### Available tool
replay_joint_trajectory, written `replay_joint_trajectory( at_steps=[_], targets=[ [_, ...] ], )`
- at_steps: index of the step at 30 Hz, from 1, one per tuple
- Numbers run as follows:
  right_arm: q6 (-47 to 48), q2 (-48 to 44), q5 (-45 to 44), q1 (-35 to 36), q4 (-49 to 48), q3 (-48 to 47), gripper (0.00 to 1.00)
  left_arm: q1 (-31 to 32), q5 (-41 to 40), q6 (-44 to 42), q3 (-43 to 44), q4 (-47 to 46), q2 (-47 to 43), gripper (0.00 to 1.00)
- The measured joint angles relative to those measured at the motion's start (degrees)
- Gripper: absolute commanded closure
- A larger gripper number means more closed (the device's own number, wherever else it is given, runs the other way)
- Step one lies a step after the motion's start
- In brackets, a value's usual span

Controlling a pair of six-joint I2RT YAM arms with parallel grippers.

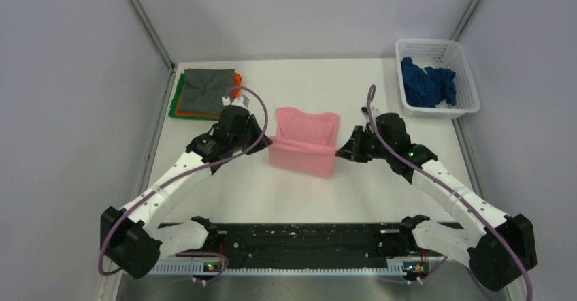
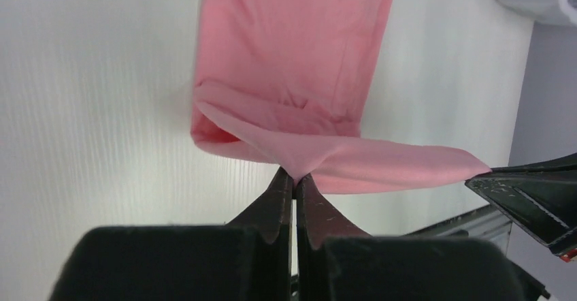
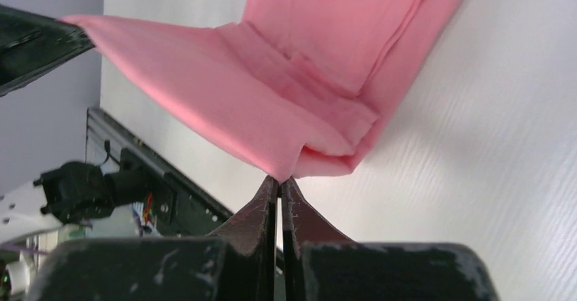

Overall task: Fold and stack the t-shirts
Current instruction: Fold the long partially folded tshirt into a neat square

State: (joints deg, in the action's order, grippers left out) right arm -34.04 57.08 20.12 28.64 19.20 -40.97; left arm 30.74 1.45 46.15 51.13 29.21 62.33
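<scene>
Centre of table (image 1: pixel 326 192): pink t-shirt (image 1: pixel 304 143), far part flat on the surface, near edge lifted and stretched taut. Pinched at its left corner by left gripper (image 2: pixel 294 176), jaws pressed tight on the cloth, and at its right corner by right gripper (image 3: pixel 279 180), likewise clamped on cloth. Far left: folded stack (image 1: pixel 207 91), grey over orange and green. Far right: dark blue t-shirt (image 1: pixel 425 83), heaped in white mesh basket (image 1: pixel 469 103).

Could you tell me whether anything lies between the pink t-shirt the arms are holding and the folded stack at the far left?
Nothing loose. The light pink cloth t-shirt is pinched by the left gripper and right gripper; only bare white table and the left arm's wrist lie between it and the grey-topped stack of folded shirts.
</scene>
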Motion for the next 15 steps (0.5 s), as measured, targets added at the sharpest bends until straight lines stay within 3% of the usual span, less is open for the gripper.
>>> replay_joint_trajectory(
  at_steps=[15],
  targets=[
    [3.32, 21.77, 1.99, -12.13, -5.09, -11.43, 1.00, -7.61, 3.23, -7.48, 22.82, -4.39, 30.62, 1.00]
  ],
)
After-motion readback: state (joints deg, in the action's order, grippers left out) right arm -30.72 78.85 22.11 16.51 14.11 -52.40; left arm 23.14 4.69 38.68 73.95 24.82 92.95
